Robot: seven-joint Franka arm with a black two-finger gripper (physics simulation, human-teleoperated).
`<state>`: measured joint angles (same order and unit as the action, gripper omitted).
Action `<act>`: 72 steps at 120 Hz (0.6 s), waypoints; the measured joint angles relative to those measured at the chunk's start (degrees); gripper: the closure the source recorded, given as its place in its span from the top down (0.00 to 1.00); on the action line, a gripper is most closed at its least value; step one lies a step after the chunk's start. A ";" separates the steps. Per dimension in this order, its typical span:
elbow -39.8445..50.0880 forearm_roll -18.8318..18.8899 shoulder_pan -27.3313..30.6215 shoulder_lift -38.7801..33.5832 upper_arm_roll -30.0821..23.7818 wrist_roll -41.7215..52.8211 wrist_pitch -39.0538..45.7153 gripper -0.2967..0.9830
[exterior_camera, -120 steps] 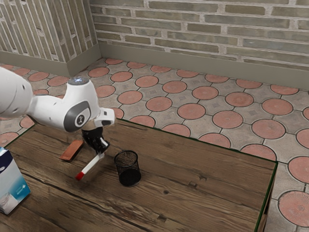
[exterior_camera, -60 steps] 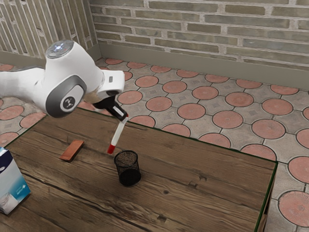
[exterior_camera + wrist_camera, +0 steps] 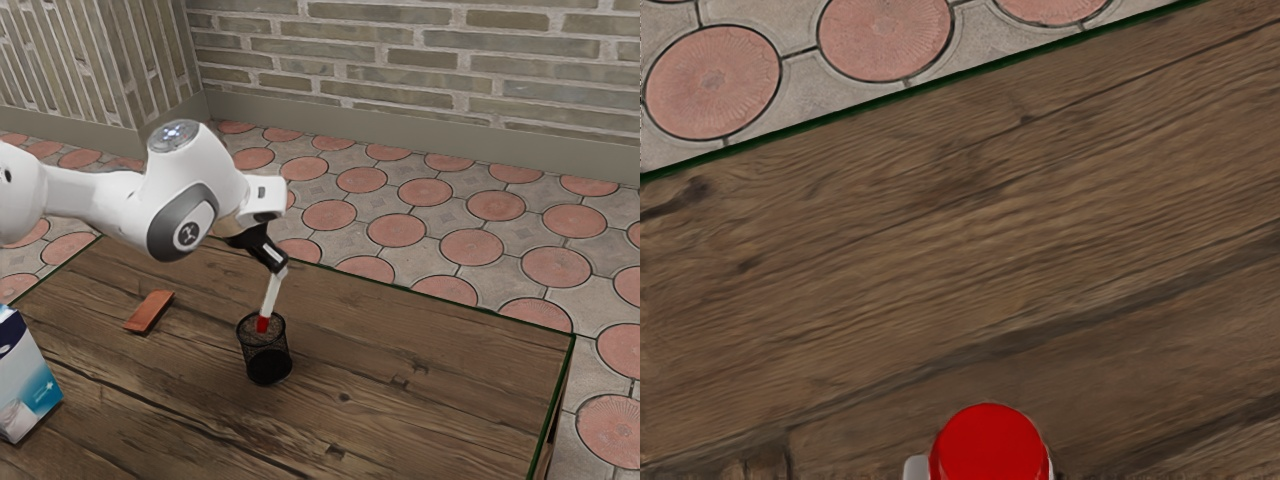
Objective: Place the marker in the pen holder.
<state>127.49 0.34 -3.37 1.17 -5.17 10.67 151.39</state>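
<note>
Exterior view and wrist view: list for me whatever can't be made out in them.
- Marker, upper end: exterior view, hidden by the gripper.
- Pen holder, inside floor: exterior view, obscured by its dark mesh wall.
- Box, one side: exterior view, cut off by the left edge.
- Arm, base: exterior view, beyond the left edge.
</note>
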 joint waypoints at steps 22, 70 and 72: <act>0.41 -1.42 0.97 0.18 -0.57 0.82 0.49 0.44; -11.51 -2.06 -2.44 0.84 2.13 2.19 -11.33 0.72; -15.18 -2.25 -3.57 1.23 3.38 1.93 -14.46 0.72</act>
<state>112.31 -1.91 -6.94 2.40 -1.79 12.60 136.93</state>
